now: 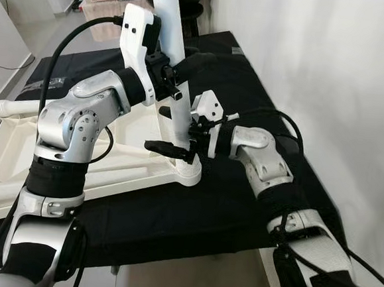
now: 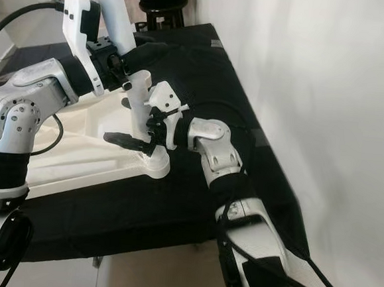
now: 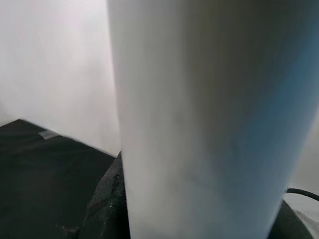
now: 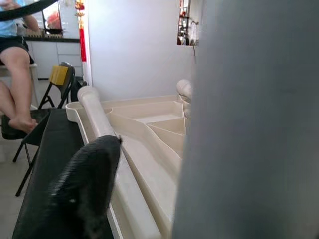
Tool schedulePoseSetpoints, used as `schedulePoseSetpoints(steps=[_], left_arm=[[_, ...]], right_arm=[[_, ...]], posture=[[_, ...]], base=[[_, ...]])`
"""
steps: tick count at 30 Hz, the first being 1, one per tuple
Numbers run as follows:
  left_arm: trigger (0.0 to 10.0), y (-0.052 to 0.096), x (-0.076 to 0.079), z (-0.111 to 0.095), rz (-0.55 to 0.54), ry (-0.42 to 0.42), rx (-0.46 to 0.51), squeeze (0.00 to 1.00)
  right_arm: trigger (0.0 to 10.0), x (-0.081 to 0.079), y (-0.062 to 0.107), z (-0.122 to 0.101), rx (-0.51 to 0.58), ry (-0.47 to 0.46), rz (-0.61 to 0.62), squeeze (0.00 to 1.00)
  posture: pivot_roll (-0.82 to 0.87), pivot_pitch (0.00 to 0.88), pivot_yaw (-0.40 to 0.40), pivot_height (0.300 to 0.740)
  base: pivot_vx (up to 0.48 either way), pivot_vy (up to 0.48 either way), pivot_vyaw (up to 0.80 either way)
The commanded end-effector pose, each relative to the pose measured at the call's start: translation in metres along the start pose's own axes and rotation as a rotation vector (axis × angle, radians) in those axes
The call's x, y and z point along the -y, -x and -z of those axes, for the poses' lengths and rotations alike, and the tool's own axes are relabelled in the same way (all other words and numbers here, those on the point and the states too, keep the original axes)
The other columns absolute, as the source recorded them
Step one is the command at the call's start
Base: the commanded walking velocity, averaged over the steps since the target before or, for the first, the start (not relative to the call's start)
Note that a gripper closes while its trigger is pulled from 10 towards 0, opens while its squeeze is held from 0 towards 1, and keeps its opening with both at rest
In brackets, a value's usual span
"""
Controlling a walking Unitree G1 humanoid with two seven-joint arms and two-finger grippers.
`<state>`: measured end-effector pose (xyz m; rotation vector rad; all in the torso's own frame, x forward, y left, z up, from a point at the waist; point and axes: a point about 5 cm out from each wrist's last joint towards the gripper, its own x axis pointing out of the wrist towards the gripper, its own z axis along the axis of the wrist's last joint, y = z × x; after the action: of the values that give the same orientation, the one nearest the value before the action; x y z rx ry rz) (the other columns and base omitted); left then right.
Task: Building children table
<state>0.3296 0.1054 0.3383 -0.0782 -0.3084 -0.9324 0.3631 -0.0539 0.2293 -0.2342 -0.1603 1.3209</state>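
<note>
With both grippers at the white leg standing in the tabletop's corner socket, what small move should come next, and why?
Probably twist or press the white leg down into the corner socket of the upturned tabletop. The left gripper clasps it high and the right gripper is open around it near the base, so it stands upright, but how firmly it is seated cannot be told.

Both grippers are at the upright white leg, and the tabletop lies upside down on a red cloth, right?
Not quite: the cloth is black, as the left eye view shows. The rest holds: left gripper high and right gripper low at the upright white leg, tabletop upside down.
</note>
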Motion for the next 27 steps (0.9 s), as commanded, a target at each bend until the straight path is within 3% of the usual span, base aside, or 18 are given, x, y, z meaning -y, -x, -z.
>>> schedulePoseSetpoints(steps=[1,6,18,19,20,21,22,24,25,26,27], left_arm=[[0.0,-0.003,0.004,0.003,0.024,0.006,-0.024,0.00],[0.0,-0.003,0.005,0.003,0.027,0.004,-0.027,0.00],[0.0,-0.005,0.006,0.004,0.040,-0.016,-0.027,0.00],[1.5,-0.005,0.005,0.004,0.025,-0.026,-0.020,0.00],[1.5,-0.005,0.005,0.004,0.025,-0.026,-0.020,0.00],[10.0,-0.005,0.006,0.004,0.025,-0.028,-0.016,1.00],[10.0,-0.005,0.002,0.004,-0.017,-0.019,-0.005,1.00],[10.0,-0.005,0.002,0.004,-0.017,-0.019,-0.005,1.00],[10.0,-0.003,-0.002,0.004,-0.058,-0.008,-0.007,1.00],[10.0,0.000,-0.005,0.004,-0.086,0.000,-0.011,0.00],[10.0,0.002,-0.007,0.002,-0.104,0.003,-0.014,0.00]], right_arm=[[0.0,-0.018,-0.024,-0.001,0.019,0.016,-0.177,0.00],[0.0,-0.013,-0.019,0.009,0.018,-0.033,-0.160,0.00],[0.0,-0.011,-0.015,0.016,0.007,-0.037,-0.150,0.00],[0.0,-0.011,-0.015,0.018,0.003,-0.037,-0.146,0.00],[0.0,-0.011,-0.015,0.018,0.003,-0.037,-0.146,0.00],[0.0,-0.012,-0.014,0.023,-0.021,-0.029,-0.130,0.00],[0.0,-0.012,-0.013,0.031,-0.085,-0.026,-0.069,0.00],[0.0,-0.012,-0.013,0.031,-0.085,-0.026,-0.069,0.00],[0.0,-0.012,-0.014,0.048,-0.219,-0.043,0.077,0.00],[0.0,-0.031,-0.016,0.064,-0.258,-0.040,0.243,0.00],[0.0,-0.045,-0.014,0.070,-0.269,-0.040,0.369,0.00]], posture=[[-0.06,0.077,0.118,0.740],[-0.05,0.071,0.118,0.740],[-0.06,0.068,0.121,0.740],[-0.06,0.068,0.121,0.740],[-0.06,0.068,0.121,0.740],[-0.07,0.072,0.120,0.740],[-0.07,0.075,0.112,0.740],[-0.07,0.075,0.112,0.740],[-0.07,0.079,0.101,0.740],[-0.05,0.074,0.070,0.740],[-0.03,0.079,0.068,0.740]], base=[[0.000,0.000,0.00],[0.000,0.000,0.00],[0.000,0.000,0.00],[0.000,0.000,0.00],[0.000,0.000,0.00],[0.000,0.000,0.00],[0.000,0.000,0.00],[0.000,0.000,0.00],[0.000,0.000,0.00],[0.000,0.000,0.00],[0.000,0.000,0.00]])
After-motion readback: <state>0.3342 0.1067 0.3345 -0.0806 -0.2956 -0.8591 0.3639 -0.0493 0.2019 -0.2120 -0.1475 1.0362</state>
